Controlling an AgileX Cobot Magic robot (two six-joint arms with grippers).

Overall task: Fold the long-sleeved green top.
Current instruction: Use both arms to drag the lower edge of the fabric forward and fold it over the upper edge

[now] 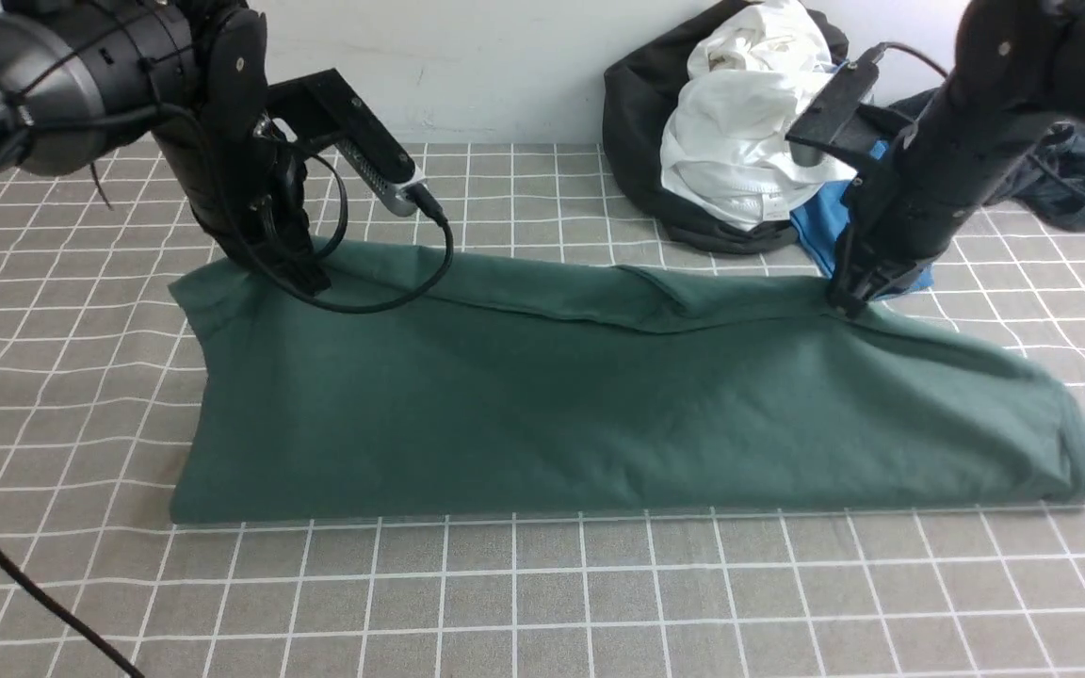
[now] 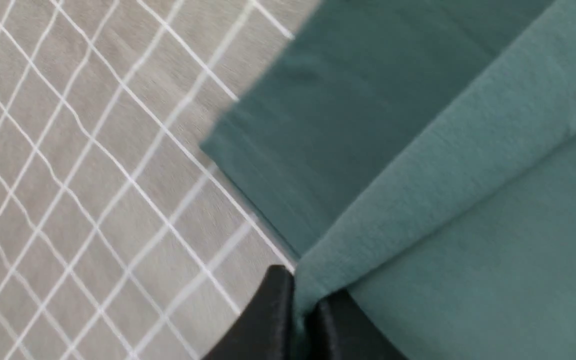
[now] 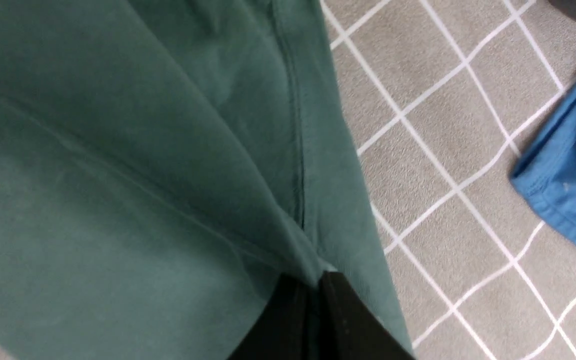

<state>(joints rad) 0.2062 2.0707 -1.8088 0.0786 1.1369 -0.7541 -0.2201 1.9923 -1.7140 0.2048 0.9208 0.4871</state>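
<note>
While the green long-sleeved top lies across the middle of the grey checked tablecloth, both arms reach down to its far edge. The top is folded into a long wide band that runs from the robot's left to its right, and its near edge lies straight and flat on the cloth. The left gripper stands at the far left corner of the top, and the left wrist view shows its two black fingers pressed together with a fold of green fabric pinched between them. The right gripper is at the far edge on the right side, and in the right wrist view its fingers are also closed on a fold of the same fabric. Between the two grippers the far edge of the top is slightly raised and makes a long ridge. Behind the top, near the wall, other clothes lie in a pile: a black garment, a white garment on it, and a bright blue shirt just behind the right gripper. A dark grey garment lies further to the right, partly hidden by the right arm. A black cable hangs in a loop from the left arm, over the top.
</note>
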